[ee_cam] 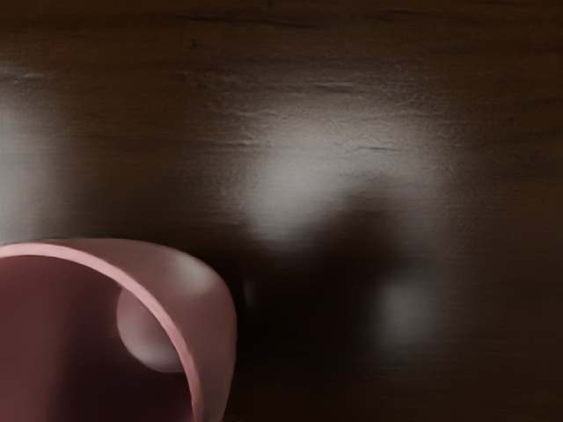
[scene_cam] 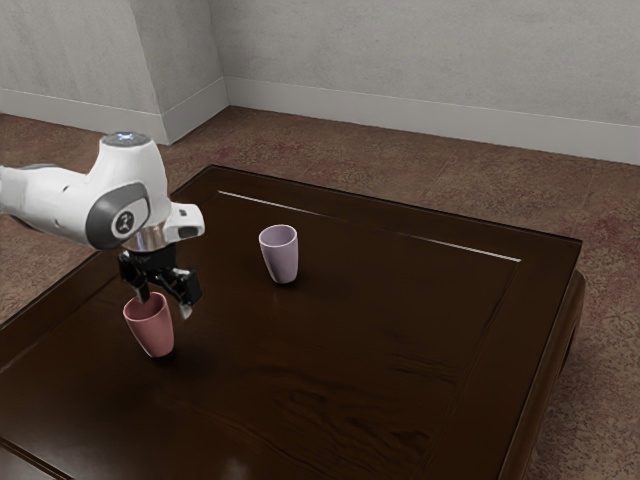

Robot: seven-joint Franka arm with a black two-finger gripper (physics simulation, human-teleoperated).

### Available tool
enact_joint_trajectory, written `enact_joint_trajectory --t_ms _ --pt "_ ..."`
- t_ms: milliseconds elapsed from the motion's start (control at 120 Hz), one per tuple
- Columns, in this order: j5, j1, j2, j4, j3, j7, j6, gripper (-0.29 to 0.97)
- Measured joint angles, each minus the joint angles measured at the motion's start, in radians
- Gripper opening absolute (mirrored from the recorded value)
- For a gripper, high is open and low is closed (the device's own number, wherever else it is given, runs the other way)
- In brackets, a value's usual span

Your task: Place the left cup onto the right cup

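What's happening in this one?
The arm's gripper hangs right over the pink cup, open, with one finger at the rim and the other beside the cup. The pink cup stands on the table, not yet lifted. The purple cup stands upright, apart, toward the exterior view's right.

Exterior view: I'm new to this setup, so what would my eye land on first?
The black gripper, open, hangs at the rim of the pink cup, near the exterior view's left edge of the dark table. A lavender cup stands upright, apart from it, toward the table's middle.
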Motion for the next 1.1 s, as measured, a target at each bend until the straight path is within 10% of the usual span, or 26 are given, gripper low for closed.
enact_joint_trajectory --t_ms 725,1100 --pt "0.008 -0.03 0.112 0.034 0.077 -0.015 0.063 0.67" --pt "0.008 -0.03 0.138 0.034 0.081 -0.019 0.087 0.08"
